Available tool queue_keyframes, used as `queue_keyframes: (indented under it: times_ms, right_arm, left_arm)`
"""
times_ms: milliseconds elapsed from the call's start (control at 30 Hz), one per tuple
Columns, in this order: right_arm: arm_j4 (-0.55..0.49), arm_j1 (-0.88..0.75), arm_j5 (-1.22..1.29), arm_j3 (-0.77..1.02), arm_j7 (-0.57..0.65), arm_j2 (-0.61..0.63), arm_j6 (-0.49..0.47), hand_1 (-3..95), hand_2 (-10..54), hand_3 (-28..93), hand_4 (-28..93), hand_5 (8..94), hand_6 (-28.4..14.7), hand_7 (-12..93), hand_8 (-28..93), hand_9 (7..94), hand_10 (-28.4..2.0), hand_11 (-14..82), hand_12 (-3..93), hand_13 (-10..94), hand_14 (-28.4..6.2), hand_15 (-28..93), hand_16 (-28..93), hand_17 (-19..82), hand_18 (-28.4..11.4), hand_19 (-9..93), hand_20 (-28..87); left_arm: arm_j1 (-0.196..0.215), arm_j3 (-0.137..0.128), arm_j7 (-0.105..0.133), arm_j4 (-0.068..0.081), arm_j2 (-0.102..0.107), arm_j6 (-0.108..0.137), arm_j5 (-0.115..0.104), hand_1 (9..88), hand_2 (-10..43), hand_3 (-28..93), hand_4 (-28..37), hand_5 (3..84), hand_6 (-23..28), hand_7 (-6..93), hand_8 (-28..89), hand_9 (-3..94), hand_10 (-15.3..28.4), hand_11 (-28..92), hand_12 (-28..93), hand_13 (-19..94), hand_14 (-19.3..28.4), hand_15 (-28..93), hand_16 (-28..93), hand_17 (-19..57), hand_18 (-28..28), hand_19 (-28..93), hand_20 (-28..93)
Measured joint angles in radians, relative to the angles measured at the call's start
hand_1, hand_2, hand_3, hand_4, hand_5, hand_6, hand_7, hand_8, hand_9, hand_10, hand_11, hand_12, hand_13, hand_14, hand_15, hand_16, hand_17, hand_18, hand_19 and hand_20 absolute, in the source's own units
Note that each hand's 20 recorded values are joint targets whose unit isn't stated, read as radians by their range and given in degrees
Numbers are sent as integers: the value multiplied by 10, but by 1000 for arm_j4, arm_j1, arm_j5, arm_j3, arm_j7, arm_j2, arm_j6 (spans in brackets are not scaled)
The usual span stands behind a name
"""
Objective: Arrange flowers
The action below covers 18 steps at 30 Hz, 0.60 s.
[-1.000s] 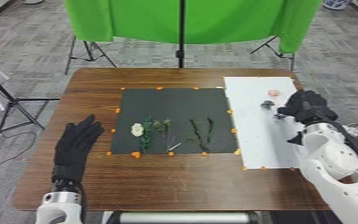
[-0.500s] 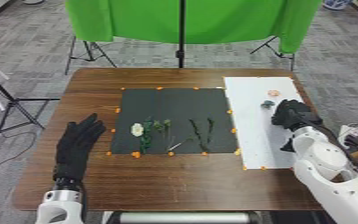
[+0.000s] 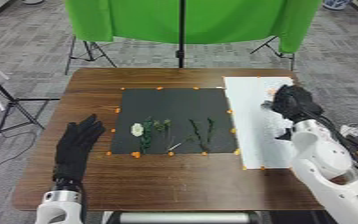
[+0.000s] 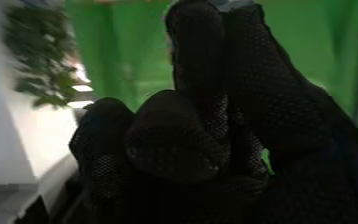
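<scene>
Farther across the white sheet (image 3: 250,112) goes the right hand (image 3: 294,103) since the last frame, away from the robot and up to the pink flower (image 3: 272,92), while the left hand keeps its place! Starting on the left, then: that left hand (image 3: 76,142), black-gloved, hovers open with its fingers straight over the left side of the brown table (image 3: 162,187), well apart from the dark mat (image 3: 174,105). On to the mat, where the white flower (image 3: 137,130) lies near the left edge, and just beside it, a long leafy green stem (image 3: 147,134). Next come small green sprigs (image 3: 166,124), and near them a pale thin stem (image 3: 175,146), lying at a slant close to the mat's near edge. Two more green stems follow, the curved one (image 3: 198,134) and the straighter one (image 3: 210,130), side by side towards the mat's right edge. Little orange markers (image 3: 135,155) run around the border. Now over to the white sheet, and here's the action: a grey-blue flower (image 3: 267,105) sits just left of the right hand, the pink flower a little farther off, partly covered by the black glove. Is that right hand open, or closed on something? Can't tell from here! From its own wrist, the glove stands up in front of the green cloth (image 4: 113,45), with leafy greenery (image 4: 38,55) off to one side.
</scene>
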Motion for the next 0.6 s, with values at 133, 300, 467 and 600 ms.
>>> queue_keyframes:
  times_ms: [133, 300, 467, 600]
  right_arm:
    - [-19, 172, 60, -193, -39, 2, 60, 639, -95, 591, -194, 837, 0, 204, 89, 937, -80, 164, 398, 937, -7, 615, 351, 705, -98, 932, 613]
    - [110, 422, 172, -426, -167, -109, 42, 631, -95, 597, -189, 835, 0, 205, 93, 937, -79, 166, 401, 937, -7, 613, 354, 706, -98, 932, 613]
    - [344, 635, 170, -645, -189, -298, -50, 631, -95, 595, -199, 828, 2, 207, 94, 937, -78, 158, 411, 933, -8, 611, 360, 699, -99, 932, 615]
    - [443, 723, 162, -761, -189, -423, -80, 633, -95, 593, -202, 824, 5, 214, 89, 937, -78, 144, 415, 929, -9, 611, 361, 696, -100, 932, 615]
  left_arm:
    - [-3, -1, 2, 2, 5, 0, 0, 164, 52, 623, -283, 416, 69, 52, -51, 383, 135, 147, 95, 277, 177, 235, -27, 9, 131, 140, 183]
    - [-11, 4, 21, 12, 12, 4, -10, 159, 79, 570, -283, 399, 60, 47, -51, 369, 131, 134, 92, 264, 172, 216, -24, 9, 129, 128, 178]
    - [-33, 39, 74, 26, 24, 34, -24, 155, 89, 529, -283, 388, 59, 43, -52, 363, 129, 129, 91, 260, 171, 204, -17, 10, 127, 120, 176]
    - [-51, 51, 87, 33, 31, 41, -29, 155, 91, 515, -283, 392, 61, 45, -51, 368, 131, 131, 93, 262, 171, 205, -14, 9, 127, 119, 176]
